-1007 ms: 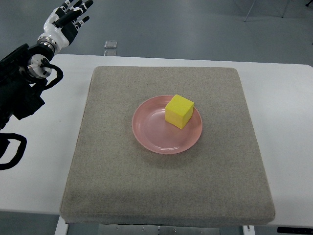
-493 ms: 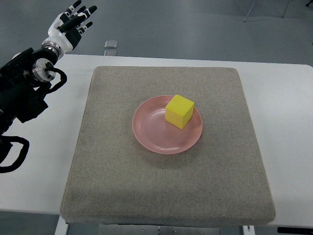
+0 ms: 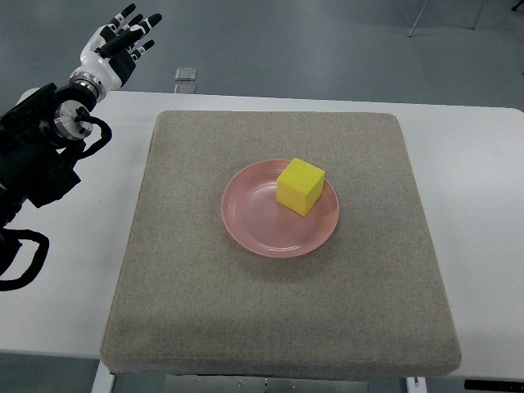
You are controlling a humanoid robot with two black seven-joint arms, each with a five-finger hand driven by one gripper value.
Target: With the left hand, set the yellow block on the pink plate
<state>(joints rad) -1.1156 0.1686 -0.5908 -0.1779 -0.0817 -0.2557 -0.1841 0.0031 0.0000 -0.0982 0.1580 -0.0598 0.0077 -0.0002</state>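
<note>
One yellow block [image 3: 300, 187] sits on one pink plate [image 3: 266, 229], toward the plate's far right part, resting flat with a corner turned toward the camera. The plate lies near the middle of a single grey felt mat [image 3: 205, 311], and the mat covers most of a white desk [image 3: 483, 164].

One robot arm shows — the left, coming in from the picture's left edge, black in its links with a loop of black cable [image 3: 20, 258] hanging near the lower left. Its left hand [image 3: 115, 47] is up at the far left corner, beyond the desk's edge and over the grey floor [image 3: 327, 41], well apart from the block and plate. The fingers [image 3: 141, 23] are spread and released, white with black tips, holding nothing.

On the floor just past the desk's far edge lie two small square pale objects [image 3: 187, 74] — too small to identify. No brand, label or writing can be read on anything in view.
</note>
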